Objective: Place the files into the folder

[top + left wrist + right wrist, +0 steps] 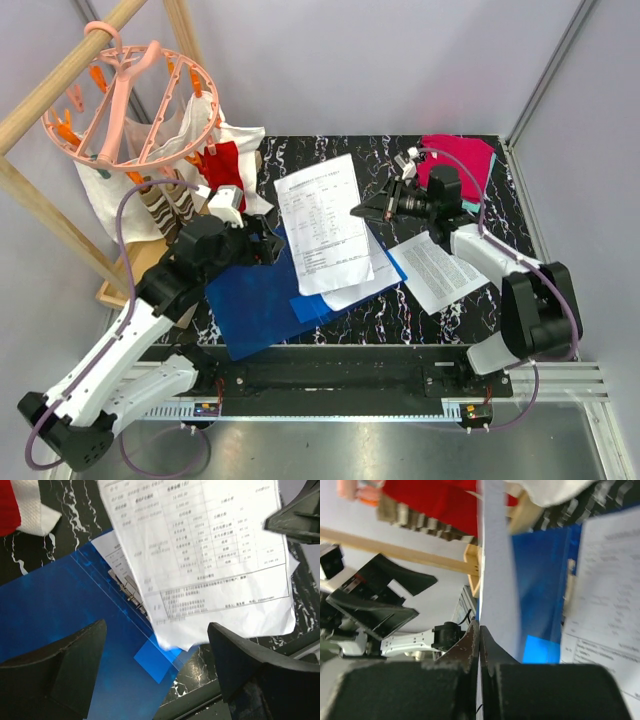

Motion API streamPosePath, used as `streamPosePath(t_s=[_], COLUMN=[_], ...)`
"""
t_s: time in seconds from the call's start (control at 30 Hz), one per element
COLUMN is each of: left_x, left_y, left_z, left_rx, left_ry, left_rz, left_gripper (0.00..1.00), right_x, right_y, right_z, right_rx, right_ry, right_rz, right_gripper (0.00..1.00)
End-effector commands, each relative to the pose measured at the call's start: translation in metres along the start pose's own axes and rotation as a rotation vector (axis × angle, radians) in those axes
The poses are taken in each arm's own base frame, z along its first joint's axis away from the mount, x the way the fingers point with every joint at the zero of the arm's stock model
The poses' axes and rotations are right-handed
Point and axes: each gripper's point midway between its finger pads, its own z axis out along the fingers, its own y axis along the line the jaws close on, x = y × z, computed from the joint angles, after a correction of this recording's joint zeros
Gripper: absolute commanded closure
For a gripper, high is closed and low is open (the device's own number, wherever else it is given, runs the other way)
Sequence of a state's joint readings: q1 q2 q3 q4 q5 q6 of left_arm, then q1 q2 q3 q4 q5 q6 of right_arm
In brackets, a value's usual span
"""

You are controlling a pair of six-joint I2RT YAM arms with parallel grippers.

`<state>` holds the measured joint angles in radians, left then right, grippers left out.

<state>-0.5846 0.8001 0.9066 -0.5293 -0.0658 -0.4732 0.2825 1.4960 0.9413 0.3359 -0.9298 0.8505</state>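
Note:
The blue folder (255,300) lies open on the black marble table, left of centre; it also shows in the left wrist view (60,610) with its metal clip (129,591). My right gripper (365,210) is shut on the right edge of a printed white sheet (320,215) and holds it over the folder's right part. In the right wrist view the gripper (479,630) pinches the sheet (497,570) edge-on. More sheets lie under it (375,275), and one lies further right (440,268). My left gripper (272,245) hangs open and empty above the folder (155,680).
A wooden drying rack (60,230) with a pink clip hanger (130,100) and hanging clothes (225,160) stands at the back left. A pink cloth (462,160) lies at the back right. The table's front edge (340,350) runs just past the folder.

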Motion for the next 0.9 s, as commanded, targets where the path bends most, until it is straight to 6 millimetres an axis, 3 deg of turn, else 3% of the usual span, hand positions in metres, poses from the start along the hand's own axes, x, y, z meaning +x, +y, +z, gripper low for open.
streamPosePath(t_s=[0.0,0.17,0.2,0.27,0.7,0.87], left_x=[-0.005,-0.002,-0.001,0.002,0.004,0.006], left_y=[-0.004,-0.006,-0.007,-0.008,-0.010,-0.012], left_z=[0.011,0.017,0.018,0.021,0.022,0.020], left_rx=[0.002,0.019,0.027,0.032,0.046,0.067], left_ry=[0.000,0.010,0.015,0.026,0.037,0.049], left_rz=[-0.008,-0.005,-0.006,-0.005,0.023,0.031], left_gripper=[0.14,0.14,0.14,0.14,0.14,0.14], right_x=[0.003,0.023,0.017,0.027,0.023,0.026], right_y=[-0.050,-0.118,-0.124,-0.149,-0.203,-0.200], right_z=[-0.011,-0.017,-0.016,-0.020,-0.023,-0.008], right_rx=[0.056,0.229,0.242,0.328,0.487,0.481], right_ry=[0.026,0.122,0.123,0.157,0.321,0.378], right_rz=[0.094,0.089,0.028,0.056,-0.253,-0.329], right_gripper=[1.00,1.00,1.00,1.00,1.00,1.00])
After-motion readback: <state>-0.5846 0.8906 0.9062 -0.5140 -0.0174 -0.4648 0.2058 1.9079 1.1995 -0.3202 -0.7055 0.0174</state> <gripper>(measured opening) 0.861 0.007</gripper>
